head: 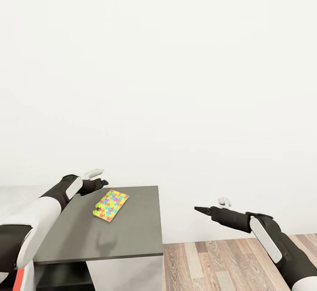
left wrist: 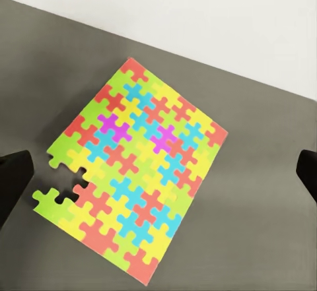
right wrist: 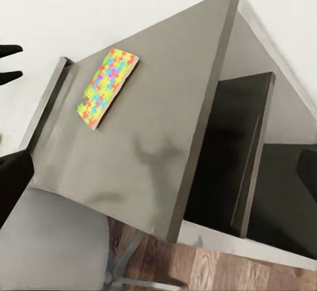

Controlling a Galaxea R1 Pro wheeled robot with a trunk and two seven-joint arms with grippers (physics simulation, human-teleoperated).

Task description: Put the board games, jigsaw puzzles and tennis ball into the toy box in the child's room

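A flat jigsaw puzzle (head: 110, 205) of bright green, red, yellow and blue pieces lies on the dark grey table (head: 132, 233), towards its far left part. In the left wrist view the puzzle (left wrist: 135, 175) sits between the two fingers, with a gap in its left edge. My left gripper (head: 102, 182) hovers open just above and behind the puzzle, holding nothing. Off the table's right side, my right gripper (head: 198, 209) hangs open and empty over the floor. The right wrist view takes in the table top (right wrist: 158, 146) and the puzzle (right wrist: 109, 85) from the side.
A plain white wall stands behind the table. Wooden floor (head: 229, 260) stretches to the right of it. Below the top is a dark open compartment (right wrist: 238, 159). A grey chair seat (right wrist: 53, 238) sits by the table's side.
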